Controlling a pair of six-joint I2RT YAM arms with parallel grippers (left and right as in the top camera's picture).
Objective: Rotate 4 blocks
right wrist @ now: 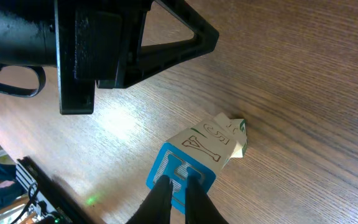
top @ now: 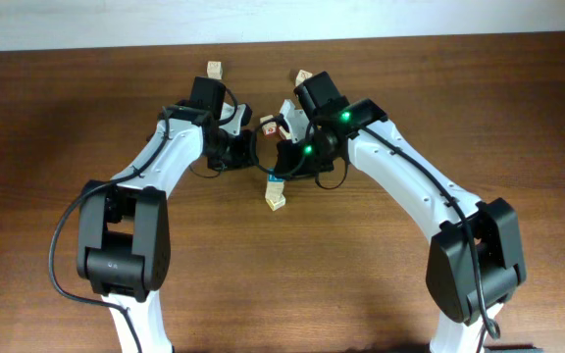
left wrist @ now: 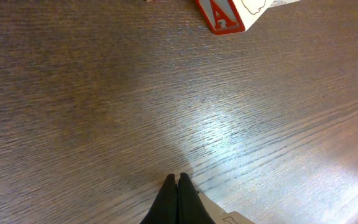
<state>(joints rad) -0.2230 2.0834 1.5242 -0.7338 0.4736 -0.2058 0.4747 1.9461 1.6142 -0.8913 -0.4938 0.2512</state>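
The blue-faced block (right wrist: 182, 171) lies near the middle of the worktop (top: 459, 98), a printed Y on the pale side next to its blue face, and I take it to be the block in hand. My right gripper (right wrist: 176, 186) is directly on it. The fingers stand only a slit apart with their tips against the blue face, not around the cube, so they are clamped on nothing I can see. The red-faced block (left wrist: 221, 14) sits between the two wrists, a little nearer the far edge. The far block on the left (top: 214, 70) and the far block on the right (top: 304, 76) rest close to that far edge, apart from each other. My left gripper (left wrist: 178, 180) is closed tight, empty, over bare wood just short of the red-faced block. I judge the next move needs the right fingers spread wide enough to straddle two opposite sides of the blue-faced block, since tips on top give no purchase for a turn. I cannot tell which blocks already count as rotated.
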